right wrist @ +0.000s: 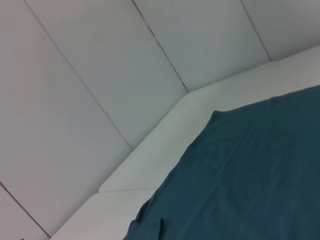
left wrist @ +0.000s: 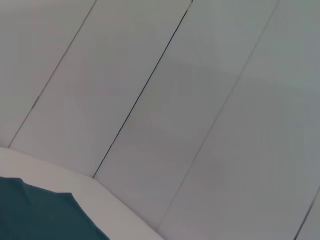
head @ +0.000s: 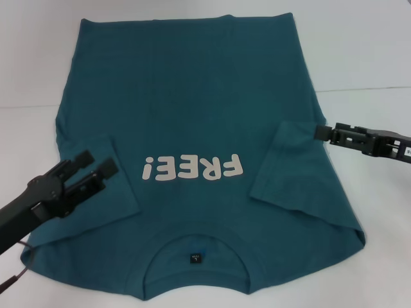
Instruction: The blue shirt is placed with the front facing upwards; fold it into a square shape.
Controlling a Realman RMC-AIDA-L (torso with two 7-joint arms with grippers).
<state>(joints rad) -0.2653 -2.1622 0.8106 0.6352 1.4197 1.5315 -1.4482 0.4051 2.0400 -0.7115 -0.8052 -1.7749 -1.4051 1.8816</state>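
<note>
**A:** Two sleeves already tucked in over the chest, by the look of it. The blue shirt [head: 199, 128] lies flat on the white table [head: 372, 64], front up, collar at the near edge, hem at the far end, "FREE!" lettering [head: 192, 168] reading upside down from where I stand.

**B:** What are the arms doing?

**A:** Left gripper [head: 96, 168] hovers over the folded left sleeve [head: 106, 176], jaws spread, holding nothing. Right gripper [head: 324, 133] hovers above the far corner of the right sleeve [head: 289, 170]. It's not pinching the cloth, though I can't tell if the jaws are open, the fingers are edge-on to me.

**B:** So what goes wrong from here?

**A:** My guess: the lengthwise fold comes next, and both sleeve flaps are loose. If a gripper grabs only the top layer, the flap peels back open. The right flap also sits more skewed than the left, so the sides could end up uneven and you get a trapezoid instead of a square.
</note>
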